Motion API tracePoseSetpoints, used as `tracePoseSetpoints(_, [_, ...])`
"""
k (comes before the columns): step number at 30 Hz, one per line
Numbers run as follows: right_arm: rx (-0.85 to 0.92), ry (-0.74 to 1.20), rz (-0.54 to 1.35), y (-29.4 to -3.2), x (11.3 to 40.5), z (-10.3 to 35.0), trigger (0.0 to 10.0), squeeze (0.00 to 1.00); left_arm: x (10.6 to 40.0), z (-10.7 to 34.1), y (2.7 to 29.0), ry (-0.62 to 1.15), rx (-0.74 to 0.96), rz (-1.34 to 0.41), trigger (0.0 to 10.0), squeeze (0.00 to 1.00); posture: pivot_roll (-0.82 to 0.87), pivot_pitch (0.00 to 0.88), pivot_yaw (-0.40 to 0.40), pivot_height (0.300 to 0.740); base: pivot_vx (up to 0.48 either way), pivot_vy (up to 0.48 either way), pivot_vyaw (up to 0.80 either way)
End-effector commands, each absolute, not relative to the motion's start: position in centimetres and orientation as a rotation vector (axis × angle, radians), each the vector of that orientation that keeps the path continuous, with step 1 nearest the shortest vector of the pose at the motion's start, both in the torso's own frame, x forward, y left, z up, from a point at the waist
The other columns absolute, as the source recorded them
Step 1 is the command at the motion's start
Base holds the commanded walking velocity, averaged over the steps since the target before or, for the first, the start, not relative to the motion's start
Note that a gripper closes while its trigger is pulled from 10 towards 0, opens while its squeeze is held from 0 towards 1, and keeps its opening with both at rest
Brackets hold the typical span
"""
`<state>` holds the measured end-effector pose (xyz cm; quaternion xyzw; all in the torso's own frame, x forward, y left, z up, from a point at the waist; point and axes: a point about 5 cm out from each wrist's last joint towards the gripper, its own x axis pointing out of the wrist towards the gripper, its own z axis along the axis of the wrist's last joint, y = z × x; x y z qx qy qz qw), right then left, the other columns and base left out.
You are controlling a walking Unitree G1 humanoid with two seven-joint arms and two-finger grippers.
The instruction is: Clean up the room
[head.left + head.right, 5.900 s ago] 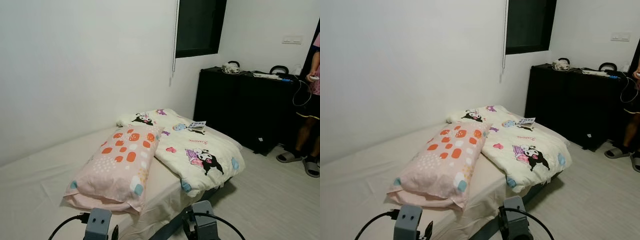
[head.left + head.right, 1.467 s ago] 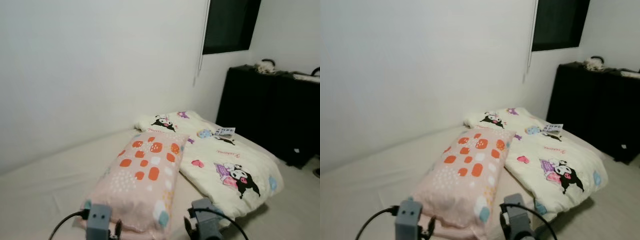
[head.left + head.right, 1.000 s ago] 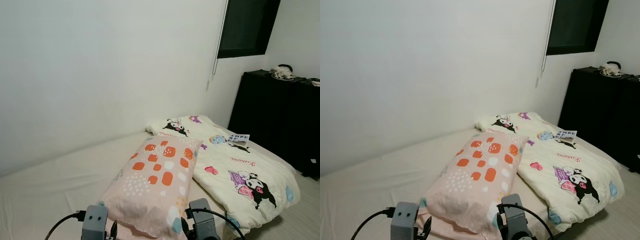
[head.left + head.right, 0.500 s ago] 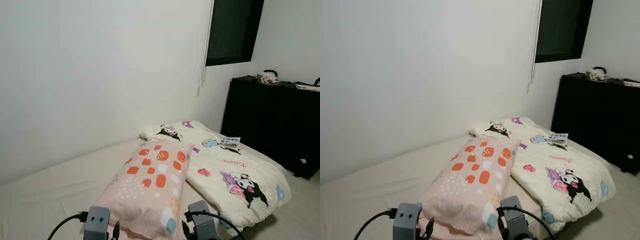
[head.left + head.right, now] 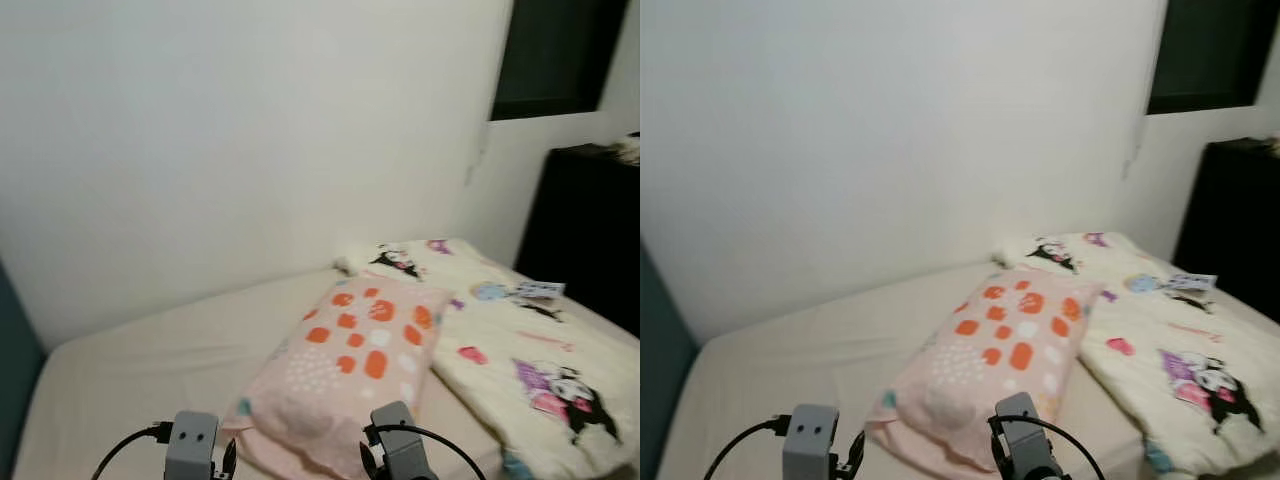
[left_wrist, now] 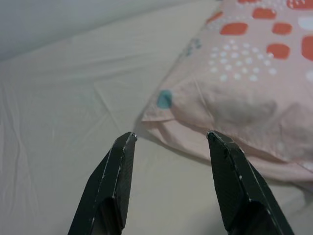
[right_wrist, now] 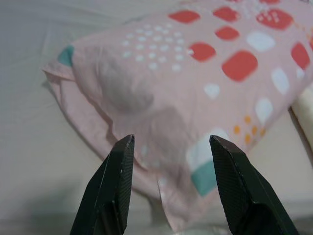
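A pink pillow [image 5: 355, 365] with orange and white spots lies on the cream bed sheet [image 5: 140, 370]. To its right a cream quilt [image 5: 545, 365] printed with cartoon characters is spread over the bed's end. Both arms are held low in front of the bed, and their grey wrist units [image 5: 192, 445] [image 5: 396, 450] stand at the picture's bottom edge. My left gripper [image 6: 171, 134] is open, just short of the pillow's [image 6: 254, 98] near corner, over bare sheet. My right gripper [image 7: 171, 138] is open too, pointing at the pillow's [image 7: 195, 78] near end without touching it.
A white wall runs behind the bed. A black cabinet [image 5: 595, 215] stands at the far right under a dark window [image 5: 560, 55]. A small printed booklet [image 5: 540, 290] lies on the quilt. A teal headboard [image 5: 15, 395] edges the bed on the left.
The camera has swung left, so the pillow, quilt and cabinet sit further right in the picture and the teal headboard has come into view. The things on the bed have not moved.
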<state>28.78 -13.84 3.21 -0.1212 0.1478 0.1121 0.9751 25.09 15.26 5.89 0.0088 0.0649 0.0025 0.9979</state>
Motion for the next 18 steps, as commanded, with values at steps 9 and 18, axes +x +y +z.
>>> tracePoseSetpoints(9, [-0.238,0.294,0.222,-13.78,28.64,3.27,10.0,0.0,24.8,5.61,15.49,0.15,0.02,0.023,10.0,0.0,-0.05,0.045,-0.032,0.74,0.0,0.0,0.8])
tracePoseSetpoints(18, [-0.24,0.293,0.217,-14.02,28.75,3.4,10.0,0.0,24.87,5.56,15.55,0.154,0.028,0.03,10.0,0.0,-0.05,0.05,-0.033,0.74,0.0,0.0,0.8])
